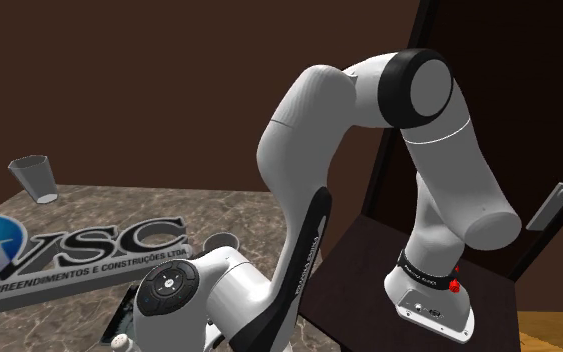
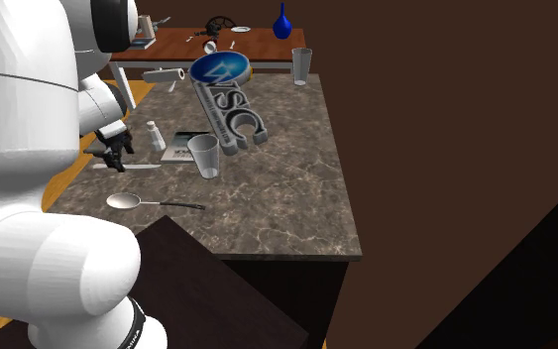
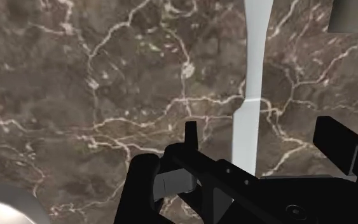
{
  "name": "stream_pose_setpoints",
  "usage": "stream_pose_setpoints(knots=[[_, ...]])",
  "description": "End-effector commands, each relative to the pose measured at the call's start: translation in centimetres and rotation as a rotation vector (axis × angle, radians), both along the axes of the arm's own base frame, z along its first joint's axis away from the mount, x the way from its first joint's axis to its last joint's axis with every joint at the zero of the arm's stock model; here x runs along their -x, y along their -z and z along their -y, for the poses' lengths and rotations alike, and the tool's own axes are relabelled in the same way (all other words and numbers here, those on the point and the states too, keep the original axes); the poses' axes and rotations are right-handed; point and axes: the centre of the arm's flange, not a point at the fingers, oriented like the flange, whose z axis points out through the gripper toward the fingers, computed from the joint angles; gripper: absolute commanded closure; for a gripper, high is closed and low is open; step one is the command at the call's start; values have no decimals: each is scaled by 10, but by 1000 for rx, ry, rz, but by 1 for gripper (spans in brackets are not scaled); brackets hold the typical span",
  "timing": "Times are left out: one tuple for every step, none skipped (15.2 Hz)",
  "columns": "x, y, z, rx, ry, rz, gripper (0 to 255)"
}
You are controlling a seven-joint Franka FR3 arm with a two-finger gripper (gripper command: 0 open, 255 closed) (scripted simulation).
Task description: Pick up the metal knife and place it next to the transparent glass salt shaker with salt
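The knife (image 3: 250, 83) is a pale grey blade and handle lying flat on the dark marble table (image 3: 75, 95). In the wrist view my gripper (image 3: 247, 172) is open just above it, and the blade runs between the two fingers (image 3: 149, 184) without being clasped. In the second exterior view the gripper (image 2: 116, 154) hangs over the knife (image 2: 133, 167) near the table's left edge. The salt shaker (image 2: 155, 136), small, clear and whitish, stands upright a short way beyond the knife, beside a flat dark mat (image 2: 182, 147).
A clear glass (image 2: 204, 156) stands right of the shaker, and a spoon (image 2: 153, 203) lies nearer the front edge. A large VSC logo sign (image 2: 229, 99) crosses the table's middle. Another glass (image 2: 301, 65) stands at the far end. A second table (image 2: 257, 42) lies behind.
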Motion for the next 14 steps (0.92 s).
stream_pose_setpoints(knots=[[0,0,0,0,0,0,0],[0,0,0,0,0,0,0],[1,-13,1,0,0,0,0],[2,-26,2,0,0,0,0],[3,-39,3,0,0,0,0],[4,-50,4,0,0,0,0],[4,-50,4,0,0,0,0],[4,-50,4,0,0,0,0],[4,-50,4,0,0,0,0],[4,-50,4,0,0,0,0],[4,-50,4,0,0,0,0],[4,-50,4,0,0,0,0],[4,-50,4,0,0,0,0],[4,-50,4,0,0,0,0]])
